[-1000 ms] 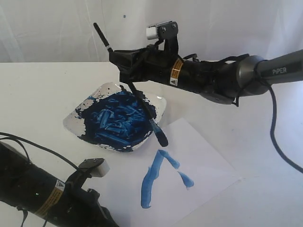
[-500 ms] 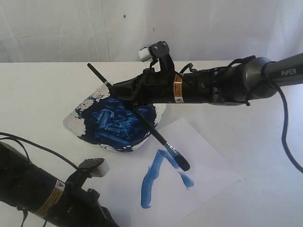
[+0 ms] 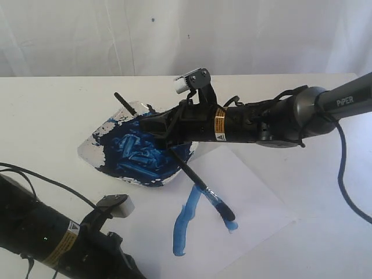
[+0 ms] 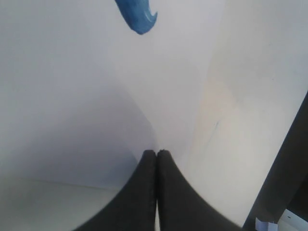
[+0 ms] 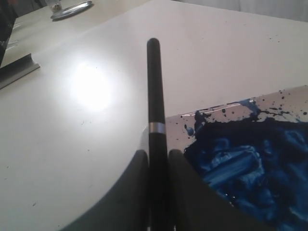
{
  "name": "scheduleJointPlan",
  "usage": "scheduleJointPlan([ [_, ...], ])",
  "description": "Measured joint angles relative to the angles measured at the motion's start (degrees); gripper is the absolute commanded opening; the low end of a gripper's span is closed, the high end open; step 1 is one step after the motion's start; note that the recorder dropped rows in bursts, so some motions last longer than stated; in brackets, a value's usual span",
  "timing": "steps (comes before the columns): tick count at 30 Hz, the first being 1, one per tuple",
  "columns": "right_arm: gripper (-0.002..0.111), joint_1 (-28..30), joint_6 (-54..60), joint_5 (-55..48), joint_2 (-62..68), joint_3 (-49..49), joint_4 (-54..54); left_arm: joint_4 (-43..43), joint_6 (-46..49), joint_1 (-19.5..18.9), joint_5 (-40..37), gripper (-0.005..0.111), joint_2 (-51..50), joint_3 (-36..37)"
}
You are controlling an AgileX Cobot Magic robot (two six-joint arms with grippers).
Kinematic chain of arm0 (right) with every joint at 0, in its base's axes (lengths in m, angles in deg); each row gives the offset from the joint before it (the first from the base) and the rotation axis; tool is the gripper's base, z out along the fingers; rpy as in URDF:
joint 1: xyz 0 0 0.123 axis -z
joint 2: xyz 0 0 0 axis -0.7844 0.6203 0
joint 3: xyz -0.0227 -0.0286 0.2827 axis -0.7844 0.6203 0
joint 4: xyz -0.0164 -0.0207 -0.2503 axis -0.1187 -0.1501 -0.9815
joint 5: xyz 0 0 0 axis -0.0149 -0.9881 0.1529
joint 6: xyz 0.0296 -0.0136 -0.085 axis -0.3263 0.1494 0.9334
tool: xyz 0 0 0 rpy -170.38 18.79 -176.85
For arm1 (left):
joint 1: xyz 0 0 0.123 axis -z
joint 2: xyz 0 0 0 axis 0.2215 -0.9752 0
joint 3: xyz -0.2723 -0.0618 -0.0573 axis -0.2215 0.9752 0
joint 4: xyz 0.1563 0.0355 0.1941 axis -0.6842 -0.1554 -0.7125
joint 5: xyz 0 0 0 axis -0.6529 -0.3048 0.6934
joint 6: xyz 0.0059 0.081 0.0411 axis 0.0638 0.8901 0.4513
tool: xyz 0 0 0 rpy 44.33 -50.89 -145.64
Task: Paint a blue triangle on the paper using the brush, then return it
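My right gripper (image 3: 160, 125) is shut on the black brush (image 3: 192, 174), and the handle runs between its fingers (image 5: 158, 154). The brush slants down across the dish, and its blue tip (image 3: 230, 217) touches the paper (image 3: 256, 192). Blue paint on the paper forms a long stroke (image 3: 185, 224) and a short one (image 3: 224, 210) that meet at the top like an upturned V, an open part of the blue triangle. My left gripper (image 4: 157, 153) is shut with nothing in it. Its tips hover over the paper's near edge.
A white dish (image 3: 90, 152) smeared with dark blue paint (image 3: 139, 151) lies beside the paper's far left corner, under the right gripper. My left arm (image 3: 58, 241) lies across the near left corner of the white table (image 3: 46, 110). A white curtain hangs behind.
The right gripper swung and sank, carrying the brush tip from the dish's edge out over the paper and down onto the short stroke. The left arm stayed still.
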Motion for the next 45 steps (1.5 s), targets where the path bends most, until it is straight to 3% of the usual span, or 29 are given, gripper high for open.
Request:
scheduleJointPlan([
  [23, 0.000, 0.0, 12.5, 2.4, 1.4, 0.0, 13.4, 0.0, 0.0, 0.0, 0.0, 0.000, 0.0, 0.0],
  [30, 0.000, 0.0, 14.3, 7.3, 1.4, 0.0, 15.6, 0.0, 0.0, 0.0, 0.0, 0.000, 0.0, 0.0],
  [40, 0.000, 0.0, 13.3, 11.0, -1.7, 0.0, 14.8, 0.0, 0.0, 0.0, 0.0, 0.000, 0.0, 0.0],
  [45, 0.000, 0.0, 2.5, 11.7, -5.0, 0.0, 6.8, 0.0, 0.0, 0.0, 0.0, 0.000, 0.0, 0.0],
])
